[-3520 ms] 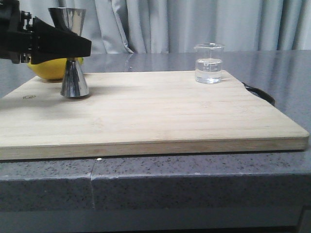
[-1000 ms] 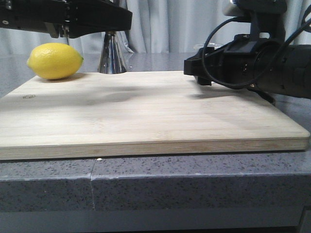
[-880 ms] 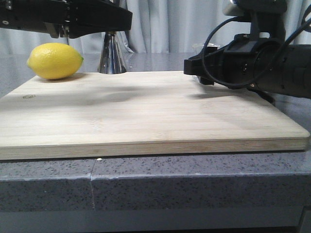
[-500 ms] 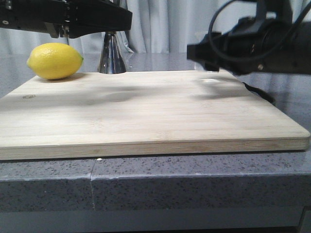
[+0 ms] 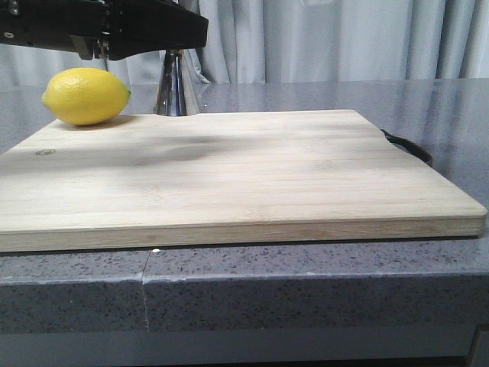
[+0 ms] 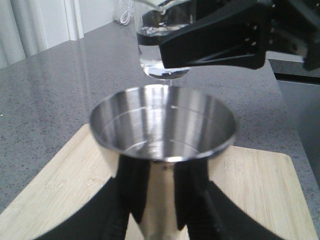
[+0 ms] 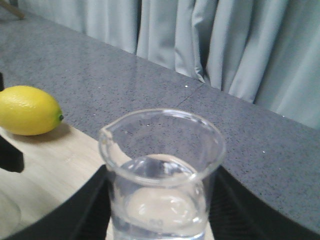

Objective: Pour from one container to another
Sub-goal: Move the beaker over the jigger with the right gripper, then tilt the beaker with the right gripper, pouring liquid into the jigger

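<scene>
The grey table [image 5: 306, 92] carries a wooden cutting board [image 5: 244, 172]. At the board's far left, the left gripper [image 6: 162, 200] pinches the steel jigger [image 6: 162, 145] — upright, long axis vertical, mouth up. Above it, the right gripper [image 7: 157, 200] clamps the glass beaker [image 7: 161, 172], upright, partly full of clear liquid. A lemon [image 5: 85, 95] lies on the board's far left corner.

Cutting board [image 5: 229, 172] on grey countertop [image 5: 306, 283]

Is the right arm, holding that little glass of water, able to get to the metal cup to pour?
Probably yes: the beaker hangs just beyond the jigger mouth, with nothing between them.
</scene>
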You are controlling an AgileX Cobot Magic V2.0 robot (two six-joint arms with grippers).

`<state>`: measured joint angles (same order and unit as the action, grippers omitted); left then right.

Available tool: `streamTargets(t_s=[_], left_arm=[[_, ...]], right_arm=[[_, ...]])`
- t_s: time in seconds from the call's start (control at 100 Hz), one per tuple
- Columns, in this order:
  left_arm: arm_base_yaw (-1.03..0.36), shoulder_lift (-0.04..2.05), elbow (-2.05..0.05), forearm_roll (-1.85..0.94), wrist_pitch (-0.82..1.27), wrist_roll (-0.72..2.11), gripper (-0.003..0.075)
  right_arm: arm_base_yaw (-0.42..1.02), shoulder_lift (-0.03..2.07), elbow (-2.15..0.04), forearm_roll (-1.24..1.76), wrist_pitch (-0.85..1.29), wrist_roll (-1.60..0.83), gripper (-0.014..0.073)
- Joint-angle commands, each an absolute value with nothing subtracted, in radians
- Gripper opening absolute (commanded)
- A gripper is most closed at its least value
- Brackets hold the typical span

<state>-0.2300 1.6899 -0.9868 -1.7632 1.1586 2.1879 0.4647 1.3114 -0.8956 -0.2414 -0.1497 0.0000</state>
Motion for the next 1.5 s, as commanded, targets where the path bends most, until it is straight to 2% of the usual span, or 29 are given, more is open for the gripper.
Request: streamTargets(t_s=[0.0, 0.24, 0.71, 1.49], left_arm=[[-0.239, 1.655, -1.017, -1.84, 1.272, 2.187, 0.0188], [-0.239, 1.655, -1.017, -1.84, 1.272, 2.187, 0.0188], [-0.239, 1.655, -1.017, -1.84, 1.272, 2.187, 0.0188], [-0.239, 1.655, -1.017, -1.84, 1.27, 2.187, 0.0188]], right_arm=[[0.502, 1.276, -0.998, -0.315, -0.109, 0.0, 0.0265], [0.58, 1.276, -1.125, -0.495, 0.04, 0.0, 0.0265], [0.666, 1.354, -1.267, -0.622, 0.124, 0.0, 0.0265], [0.716, 1.429, -1.278, -0.997, 0.162, 0.0, 0.0265]])
